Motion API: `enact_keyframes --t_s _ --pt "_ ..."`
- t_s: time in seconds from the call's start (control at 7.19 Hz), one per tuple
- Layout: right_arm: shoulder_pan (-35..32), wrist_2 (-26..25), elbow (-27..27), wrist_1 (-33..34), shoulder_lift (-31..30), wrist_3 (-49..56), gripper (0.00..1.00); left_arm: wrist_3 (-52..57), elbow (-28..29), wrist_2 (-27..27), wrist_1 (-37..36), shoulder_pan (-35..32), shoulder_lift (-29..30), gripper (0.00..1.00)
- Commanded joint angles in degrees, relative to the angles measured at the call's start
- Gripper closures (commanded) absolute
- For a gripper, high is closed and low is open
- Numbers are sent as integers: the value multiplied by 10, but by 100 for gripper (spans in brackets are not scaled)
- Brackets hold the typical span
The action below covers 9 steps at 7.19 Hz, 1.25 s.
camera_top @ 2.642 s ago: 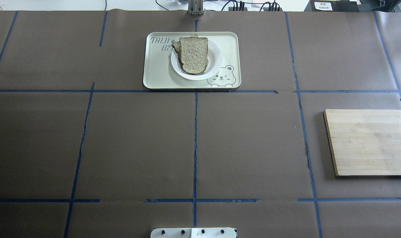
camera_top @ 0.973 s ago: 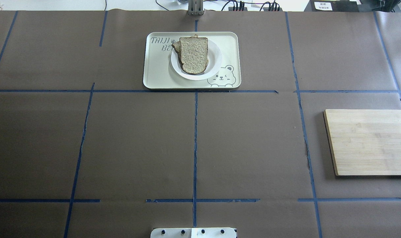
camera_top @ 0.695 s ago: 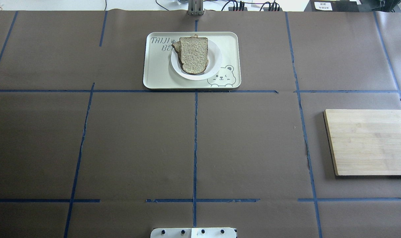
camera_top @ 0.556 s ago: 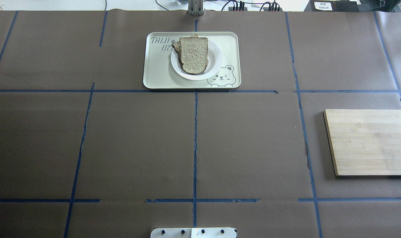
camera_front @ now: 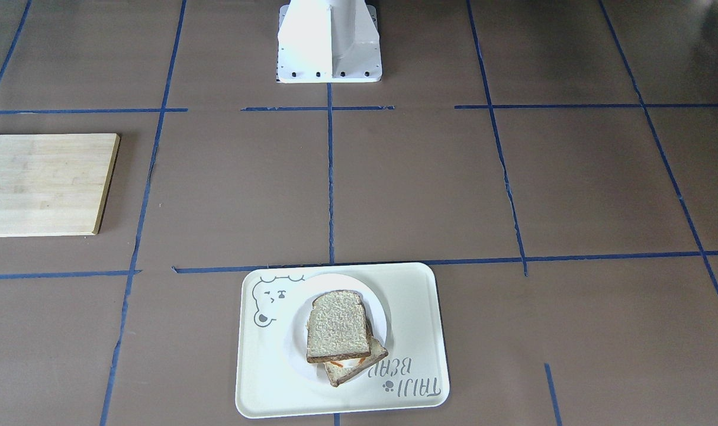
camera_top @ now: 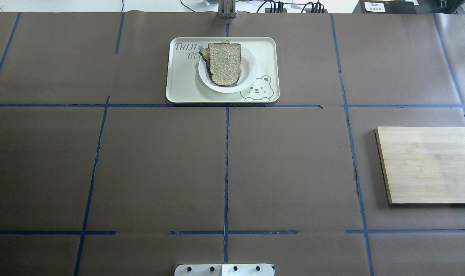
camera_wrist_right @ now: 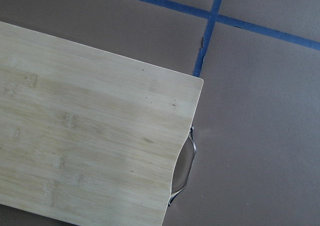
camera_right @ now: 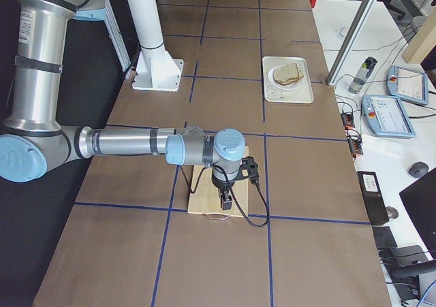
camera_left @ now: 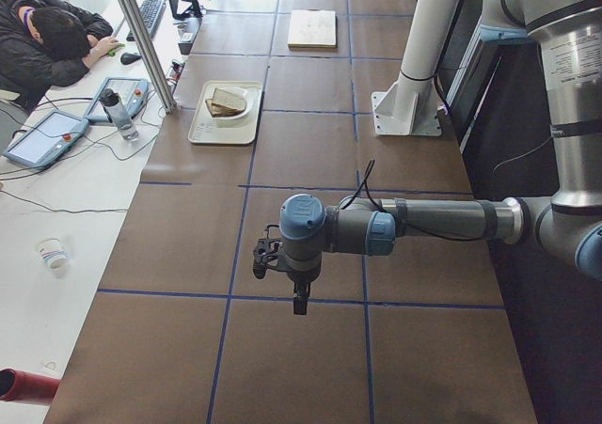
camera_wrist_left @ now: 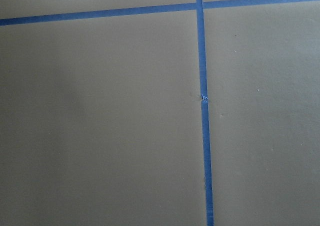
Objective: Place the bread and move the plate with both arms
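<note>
The bread [camera_front: 338,325] [camera_top: 224,63] lies on top of a second slice [camera_front: 359,361] with egg showing under it, both on the plate [camera_front: 299,334] [camera_top: 250,69]. The plate sits on a cream bear tray [camera_front: 264,384] [camera_top: 178,86] at the table's far middle. The left gripper [camera_left: 299,302] shows only in the exterior left view, hanging over bare table far from the tray. The right gripper [camera_right: 225,201] shows only in the exterior right view, above a wooden board [camera_right: 201,198]. I cannot tell whether either is open or shut. Neither wrist view shows fingers.
The wooden cutting board [camera_top: 428,165] [camera_front: 39,183] [camera_wrist_right: 90,136] lies at the robot's right side. The white robot base [camera_front: 329,41] stands at the near middle edge. Blue tape lines cross the brown table cover. A person [camera_left: 47,39] sits at a desk beyond the far edge.
</note>
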State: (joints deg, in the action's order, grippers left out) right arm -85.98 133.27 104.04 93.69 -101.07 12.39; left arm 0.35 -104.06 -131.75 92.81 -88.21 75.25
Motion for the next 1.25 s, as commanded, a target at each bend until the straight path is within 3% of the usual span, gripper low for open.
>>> enact_keyframes --t_s 0.0,1.11 --pt "1 0 -5 0 0 0 0 0 0 0 0 1 1 0" --pt "8 1 -5 0 0 0 0 0 0 -1 1 2 2 0"
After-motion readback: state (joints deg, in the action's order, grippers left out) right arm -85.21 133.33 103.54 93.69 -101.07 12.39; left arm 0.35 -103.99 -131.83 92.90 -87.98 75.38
